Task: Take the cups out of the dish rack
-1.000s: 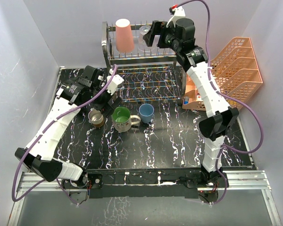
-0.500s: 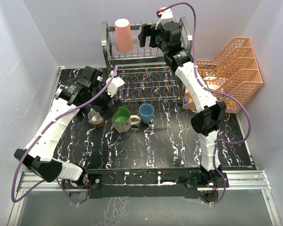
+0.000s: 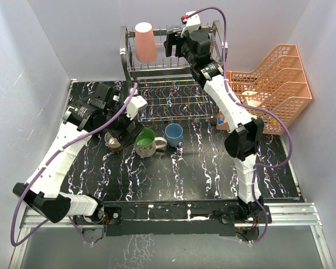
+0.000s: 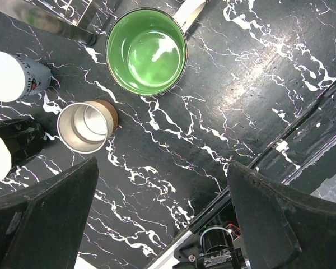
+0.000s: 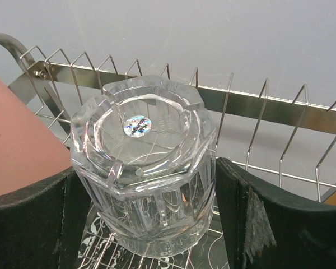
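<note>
Glass (image 5: 143, 168) sits upside down on the rack's (image 5: 280, 106) top tier. My right gripper (image 5: 145, 185) is clamped on its faceted sides, mid-body. Looks heavy, slick and breakable, so squeeze firm and don't jerk.

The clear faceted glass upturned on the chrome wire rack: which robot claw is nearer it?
Right. The right gripper straddles the clear faceted glass atop the rack; the left gripper hovers over cups on the table.

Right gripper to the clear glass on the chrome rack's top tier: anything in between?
Nothing visible. The right gripper straddles the clear faceted glass, one finger on each side; the salmon-pink tumbler stands beside it, outside the fingers.
</note>
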